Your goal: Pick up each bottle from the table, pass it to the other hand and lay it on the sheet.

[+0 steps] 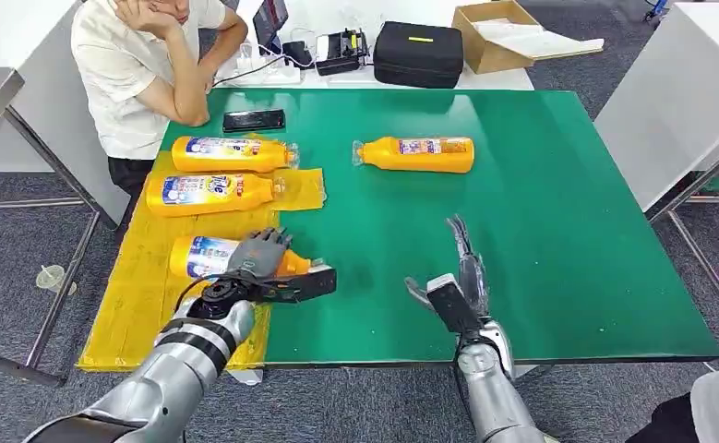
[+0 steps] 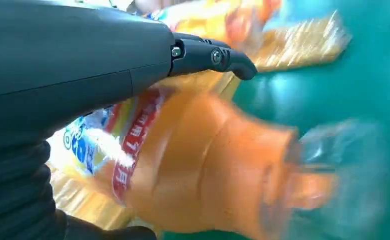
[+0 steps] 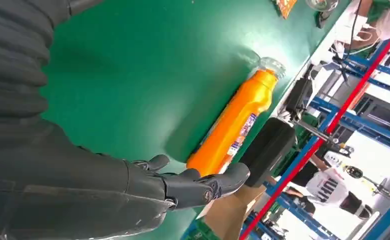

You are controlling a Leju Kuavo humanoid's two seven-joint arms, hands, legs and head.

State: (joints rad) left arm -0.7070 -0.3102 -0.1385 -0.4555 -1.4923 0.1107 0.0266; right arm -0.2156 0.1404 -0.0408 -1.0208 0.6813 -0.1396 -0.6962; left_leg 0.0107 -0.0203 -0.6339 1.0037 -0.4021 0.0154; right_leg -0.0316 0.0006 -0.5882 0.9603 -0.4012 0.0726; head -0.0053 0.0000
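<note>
Two bottles (image 1: 221,173) already lie on the yellow sheet (image 1: 134,295) at the left. The left hand (image 1: 261,261) is letting go of a third bottle (image 1: 209,256) on the sheet's near part. The right hand (image 1: 461,277) has its fingers spread, holding nothing, and one last bottle (image 1: 415,154) waits far back on the green worktop (image 1: 558,231).

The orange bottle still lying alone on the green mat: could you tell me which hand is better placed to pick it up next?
Probably the right hand: it is open, empty and on the lone bottle's side. The left hand is letting go of another bottle on the yellow sheet.
</note>
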